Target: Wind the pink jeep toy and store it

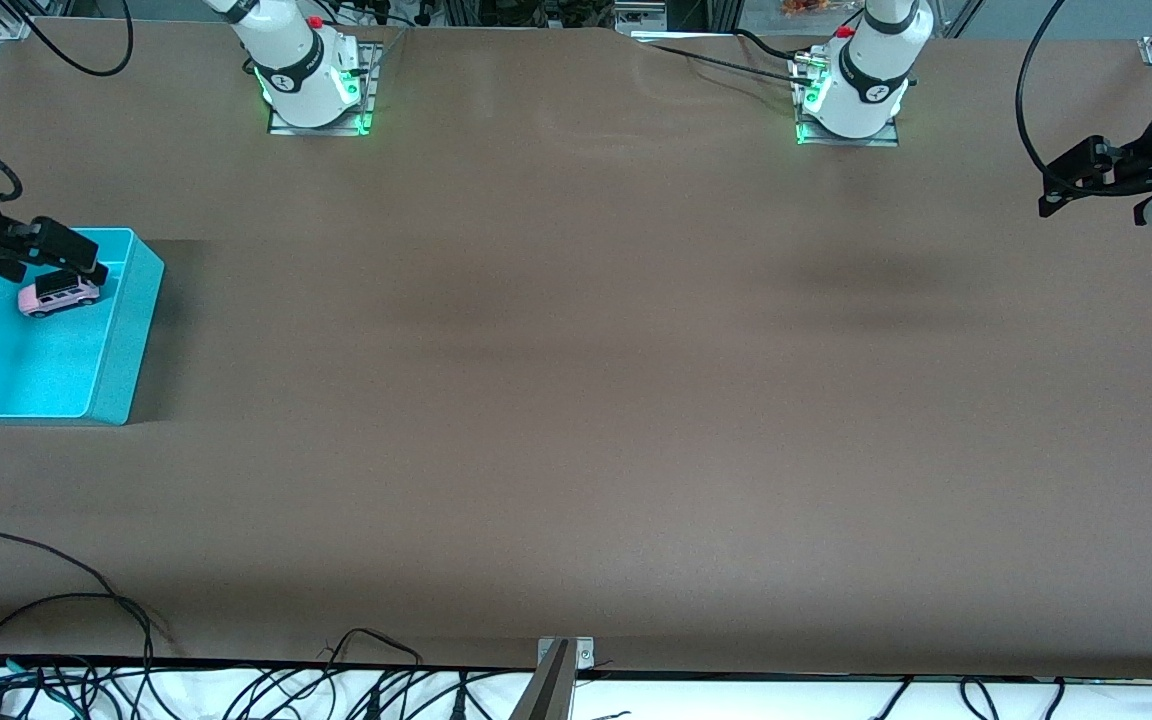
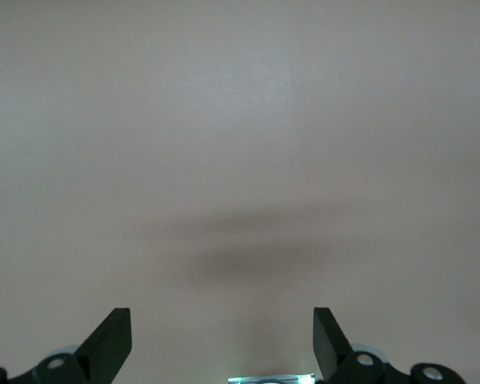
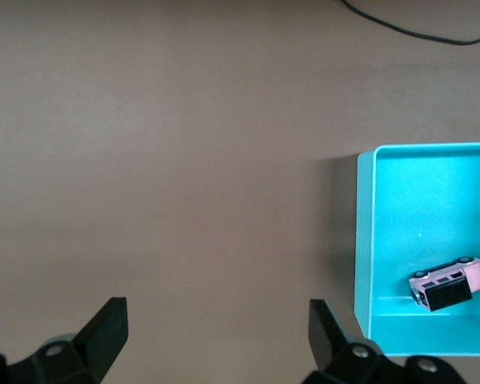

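The pink jeep toy [image 1: 58, 293] lies inside the turquoise bin [image 1: 126, 330], near the bin's wall that is farther from the front camera. It also shows in the right wrist view [image 3: 449, 282], in a corner of the bin [image 3: 366, 240]. My right gripper [image 1: 86, 260] is open and empty, up in the air by that same bin wall. In its own view the right gripper [image 3: 216, 320] has bare table between its fingers. My left gripper [image 1: 1061, 180] is open and empty, raised over the left arm's end of the table; its own view [image 2: 222, 328] shows bare table and a bright metal piece at the bottom edge.
The brown table [image 1: 576, 400] stretches between the two arm bases [image 1: 316, 80] [image 1: 851, 95]. Loose black cables [image 1: 86, 610] lie along the table edge nearest the front camera. A metal bracket [image 1: 561, 660] sits at the middle of that edge.
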Motion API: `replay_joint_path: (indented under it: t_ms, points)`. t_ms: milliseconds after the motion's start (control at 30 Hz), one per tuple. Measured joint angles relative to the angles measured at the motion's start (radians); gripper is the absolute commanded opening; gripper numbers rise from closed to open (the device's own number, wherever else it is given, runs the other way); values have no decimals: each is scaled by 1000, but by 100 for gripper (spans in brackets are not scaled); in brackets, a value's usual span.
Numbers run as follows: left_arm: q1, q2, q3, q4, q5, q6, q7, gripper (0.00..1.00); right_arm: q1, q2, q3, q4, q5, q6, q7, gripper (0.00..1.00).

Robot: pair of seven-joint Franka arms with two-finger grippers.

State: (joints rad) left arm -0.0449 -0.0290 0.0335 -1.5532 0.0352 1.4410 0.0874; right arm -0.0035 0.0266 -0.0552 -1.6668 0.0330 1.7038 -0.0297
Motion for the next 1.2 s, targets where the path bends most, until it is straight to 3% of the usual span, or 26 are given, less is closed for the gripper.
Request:
replay_joint_path:
  t_ms: [367,600,1200]
  points:
    - [0,0,0,0,0,0,0,100,0,-16,6,-33,-11,1,-3,100]
    - [0,0,0,0,0,0,0,100,0,-16,54,-33,-72,-23,-11,100]
    - [1,0,2,0,0,0,0,100,0,-23,69,-19,-62,-81,-11,100]
